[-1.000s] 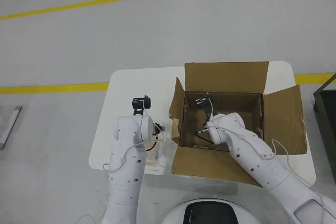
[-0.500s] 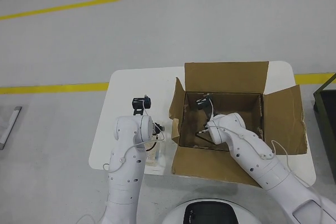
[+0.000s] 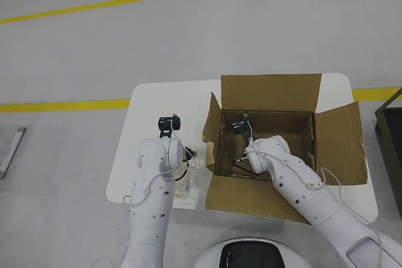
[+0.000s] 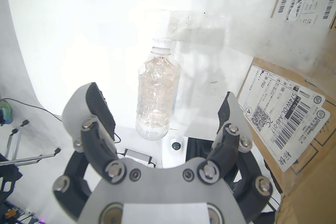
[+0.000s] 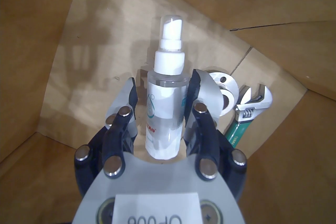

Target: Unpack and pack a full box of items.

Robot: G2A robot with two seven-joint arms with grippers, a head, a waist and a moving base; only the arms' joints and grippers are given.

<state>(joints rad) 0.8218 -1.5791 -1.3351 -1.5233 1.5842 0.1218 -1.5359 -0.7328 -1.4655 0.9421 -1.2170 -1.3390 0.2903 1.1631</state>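
Here, from my remote seat, I look down on a white rectangular table (image 3: 167,107) carrying a large brown cardboard box (image 3: 271,90) with all four flaps folded outward. The box takes up the table's right half as the robot faces it.

The left gripper (image 4: 160,99) hangs over the bare left part of the table, close to the edge nearest the robot. Its two black ribbed fingers (image 4: 101,107) are spread wide apart and grip nothing. Below them, a clear, crinkled plastic water bottle with a white cap (image 4: 156,88) lies on its side on the tabletop, cap pointing away from the robot. In the left wrist view the bottle sits between the two fingers, touching neither. Just beside it stands the box's outer wall, which bears white shipping labels (image 4: 283,117).

The right arm reaches down into the open box. The right gripper (image 5: 164,83) is open around a clear cylindrical spray bottle with a white pump head under a transparent cap (image 5: 165,104). Its fingers stand on both sides of the labelled body, not yet gripping it, and the nozzle end points away from the wrist. The spray bottle rests on the box floor.

Near one inner corner of the box, a round silver metal flange with bolt holes (image 5: 225,86) lies just beside the spray bottle. A green-handled adjustable wrench with a steel head (image 5: 246,109) lies against the flange.
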